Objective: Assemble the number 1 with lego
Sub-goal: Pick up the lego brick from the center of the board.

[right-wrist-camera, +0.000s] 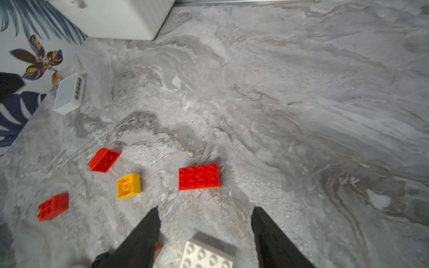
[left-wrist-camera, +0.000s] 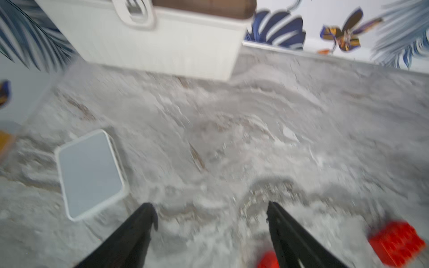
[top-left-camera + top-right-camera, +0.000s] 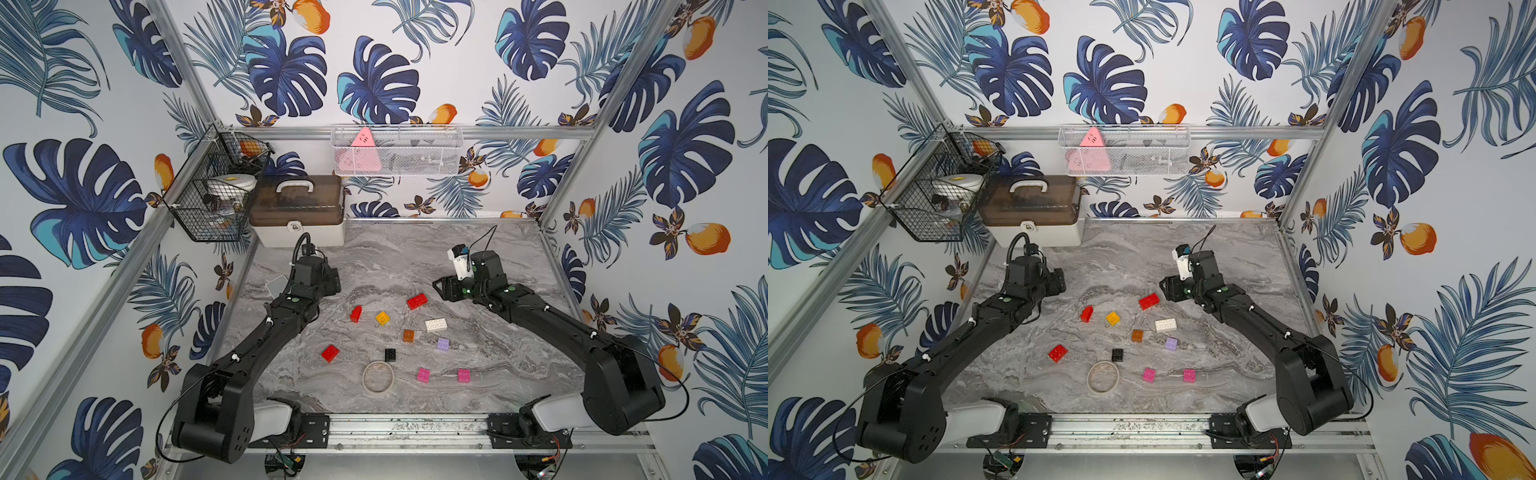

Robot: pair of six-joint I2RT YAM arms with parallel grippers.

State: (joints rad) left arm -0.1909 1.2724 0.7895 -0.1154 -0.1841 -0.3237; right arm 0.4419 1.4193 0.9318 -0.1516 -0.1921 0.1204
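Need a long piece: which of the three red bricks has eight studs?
The long red brick nearest the right tool: two rows of four studs. The small red brick by the yellow brick and the front red brick are shorter.

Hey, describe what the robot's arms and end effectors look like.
The left arm and right arm are matte black, with pale grey base shells, white clips, small green dots and thin black cables. The right wrist carries a white module. The left end effector and right end effector each have two black tapered fingers.
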